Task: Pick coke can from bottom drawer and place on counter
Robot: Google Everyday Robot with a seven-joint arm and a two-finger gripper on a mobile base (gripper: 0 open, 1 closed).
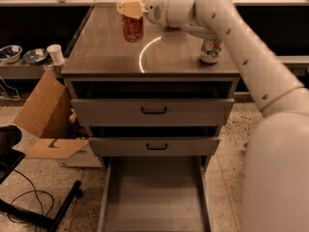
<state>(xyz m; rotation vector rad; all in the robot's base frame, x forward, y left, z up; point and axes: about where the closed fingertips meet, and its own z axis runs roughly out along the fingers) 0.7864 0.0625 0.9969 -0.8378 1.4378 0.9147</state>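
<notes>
Speckled terrazzo flooring runs round the grey metal cabinet, and its top, the counter (108, 52), is a glossy grey-brown slab with a bright curved arc of light across it. From my seat I see the gripper (131, 12) over the counter's far left part, its tan fingers (126, 7) clamped from the side around the upper end of the coke can (133, 29) — a side grasp that keeps the can upright, so it can go down flat on its base. The can is a small red-orange cylinder with pale lettering. Its base hangs clearly above the counter.

The bottom drawer (154, 197) is pulled fully out, a wide flat grey floor with low side walls and nothing in it that I can see, so I judge the pick done and the placing under way. The two upper drawers (153, 111) with black handles are nearly closed. A white-and-green can (211, 50) stands upright near the counter's right edge, well apart from the coke can, partly behind the smooth white arm (241, 47).

To the left a cardboard box (46, 115) leans open against the cabinet — beyond it, two bowls (9, 52) and a white cup (55, 54) on a low shelf.
</notes>
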